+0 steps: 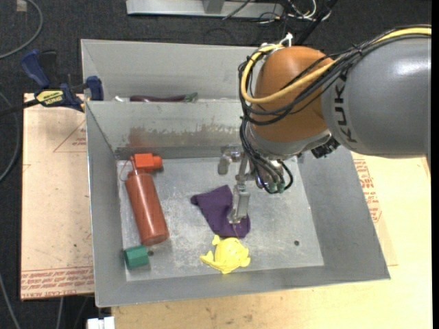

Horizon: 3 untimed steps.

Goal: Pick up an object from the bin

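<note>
At the left of the grey bin [103, 184] we see an orange-red bottle [146, 211] lying on its side along the left wall, with its squarish orange cap pointing to the back wall. Just beside its base, in the front left corner, sits a small green block [136, 256].

Near the middle of the floor lies a purple cloth [214, 206]. It is dark violet, soft and crumpled, roughly triangular, with one corner stretching left and the bulk folding down toward the front. Just in front of it, near the front wall, rests a yellow toy animal.

The gripper [238, 214] reaches down onto the right part of the purple cloth, its tip meeting the fabric. We cannot tell whether it is open or closed. Above and to the right, the arm's rounded orange cover [291, 91] hangs over the back right of the bin.
</note>
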Available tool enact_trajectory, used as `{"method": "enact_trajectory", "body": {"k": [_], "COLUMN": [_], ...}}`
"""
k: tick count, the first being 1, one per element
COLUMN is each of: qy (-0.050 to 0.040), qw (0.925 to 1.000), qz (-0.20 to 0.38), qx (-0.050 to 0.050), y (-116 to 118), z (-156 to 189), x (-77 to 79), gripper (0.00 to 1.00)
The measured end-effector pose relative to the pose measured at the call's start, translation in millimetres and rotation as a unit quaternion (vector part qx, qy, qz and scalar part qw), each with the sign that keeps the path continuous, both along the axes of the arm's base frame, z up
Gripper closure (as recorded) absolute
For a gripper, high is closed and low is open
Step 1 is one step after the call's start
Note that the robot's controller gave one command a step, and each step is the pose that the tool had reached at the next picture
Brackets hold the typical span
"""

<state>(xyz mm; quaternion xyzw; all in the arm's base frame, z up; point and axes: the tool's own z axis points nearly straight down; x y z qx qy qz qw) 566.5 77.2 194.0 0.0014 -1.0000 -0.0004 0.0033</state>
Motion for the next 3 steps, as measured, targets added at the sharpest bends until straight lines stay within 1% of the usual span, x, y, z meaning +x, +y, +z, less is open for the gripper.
{"method": "enact_trajectory", "body": {"k": [1, 2, 3], "qy": [-0.0036, -0.0064, -0.0067], "qw": [1.0, 0.9995, 0.9962], "qz": [-0.001, 0.032, 0.087], "qx": [0.0, 0.001, 0.001], "y": [0, 0, 2], "z": [5, -27, -86], "x": [1.4, 6.0, 23.5], "gripper": [0.0, 0.0, 0.0]}}
